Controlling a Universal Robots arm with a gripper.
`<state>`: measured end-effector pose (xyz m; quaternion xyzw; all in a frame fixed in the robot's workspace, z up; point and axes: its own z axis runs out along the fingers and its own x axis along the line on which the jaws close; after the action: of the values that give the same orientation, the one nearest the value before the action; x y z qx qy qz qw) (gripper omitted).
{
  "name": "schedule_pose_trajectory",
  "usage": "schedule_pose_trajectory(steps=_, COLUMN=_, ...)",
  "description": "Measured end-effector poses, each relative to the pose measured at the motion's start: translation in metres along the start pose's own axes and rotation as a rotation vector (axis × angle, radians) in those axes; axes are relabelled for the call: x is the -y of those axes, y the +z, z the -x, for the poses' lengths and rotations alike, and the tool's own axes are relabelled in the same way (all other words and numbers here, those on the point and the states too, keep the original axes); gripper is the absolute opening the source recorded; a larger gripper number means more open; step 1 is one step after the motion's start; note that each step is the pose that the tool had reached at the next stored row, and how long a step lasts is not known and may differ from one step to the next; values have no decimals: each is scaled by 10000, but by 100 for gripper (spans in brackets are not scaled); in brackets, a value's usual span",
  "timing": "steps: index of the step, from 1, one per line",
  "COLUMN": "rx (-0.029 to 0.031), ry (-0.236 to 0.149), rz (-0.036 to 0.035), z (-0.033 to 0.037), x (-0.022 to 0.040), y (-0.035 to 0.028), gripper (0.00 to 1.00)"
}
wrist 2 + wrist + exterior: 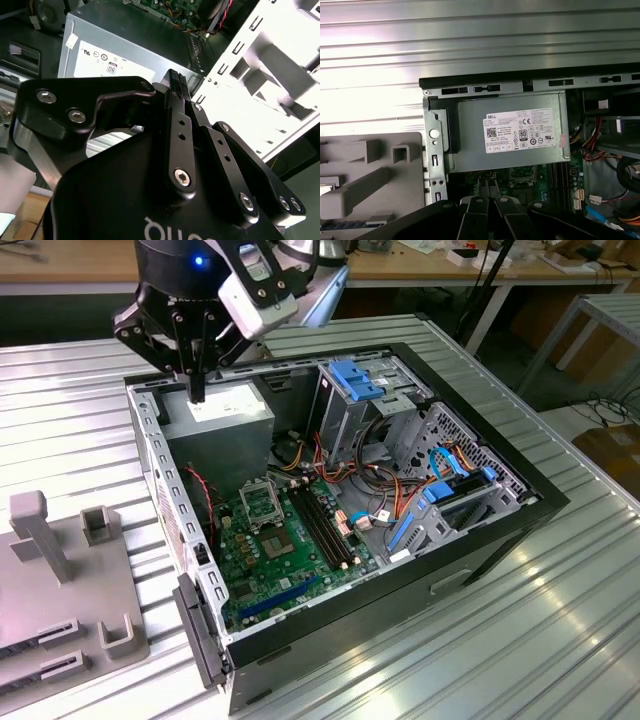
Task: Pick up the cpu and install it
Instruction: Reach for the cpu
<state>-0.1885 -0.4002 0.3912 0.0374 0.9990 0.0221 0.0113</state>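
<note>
My gripper hangs over the back corner of the open computer case, just above the grey power supply. Its two black fingers stand pressed together, and I see nothing between them in the second wrist view, where the gripper points at the power supply. The cpu is partly in view at the left edge of the first wrist view. The square metal socket frame lies on the green motherboard, toward the exterior view's right of the gripper and lower. In the first wrist view the gripper sits in front of the motherboard, near the socket frame.
A grey holder block with upright posts stands on the ribbed metal table at the exterior view's left. Inside the case are a blue-topped drive cage, cable bundles and memory slots.
</note>
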Motion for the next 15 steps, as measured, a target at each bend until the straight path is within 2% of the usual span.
schedule_pose_trajectory(steps=3, rx=0, ry=0, rz=0, z=-38, x=6, y=-1, gripper=11)
schedule_pose_trajectory(steps=6, rx=0, ry=0, rz=0, z=-106, x=13, y=-3, gripper=11)
schedule_pose_trajectory(steps=15, rx=0, ry=0, rz=0, z=-217, x=22, y=-5, gripper=11)
